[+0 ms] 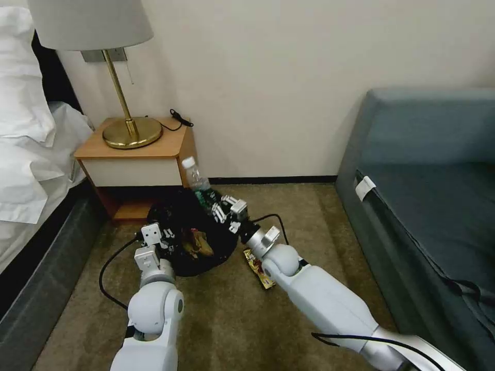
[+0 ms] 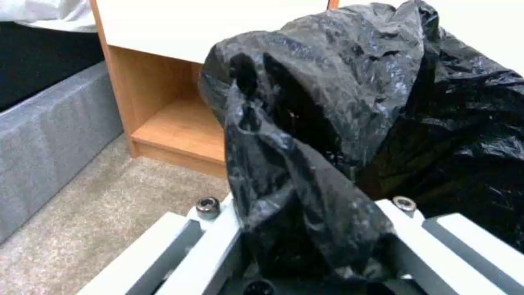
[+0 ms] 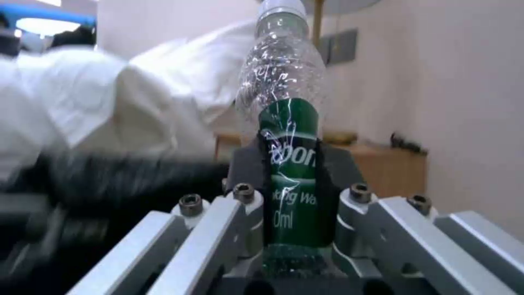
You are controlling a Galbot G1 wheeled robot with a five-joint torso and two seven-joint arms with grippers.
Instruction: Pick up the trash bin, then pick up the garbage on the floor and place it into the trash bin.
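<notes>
The trash bin [image 1: 175,226], lined with a crinkly black bag [image 2: 349,123], sits low in front of the nightstand. My left gripper [image 1: 160,242] is shut on the bag's folded rim at the bin's near left side. Brown and yellow garbage [image 1: 198,245] lies inside the bin. My right gripper [image 1: 221,208] is opening on the clear bottle [image 1: 198,183] around its green label [image 3: 289,164], letting it go over the bin's far right edge. A brown-yellow snack wrapper [image 1: 258,268] lies on the carpet just right of the bin, partly under my right arm.
A wooden nightstand [image 1: 136,154] with a brass lamp [image 1: 124,118] stands against the wall behind the bin. A bed with white linen [image 1: 26,154] runs along the left. A blue-grey sofa [image 1: 428,206] fills the right. Olive carpet [image 1: 232,319] lies between them.
</notes>
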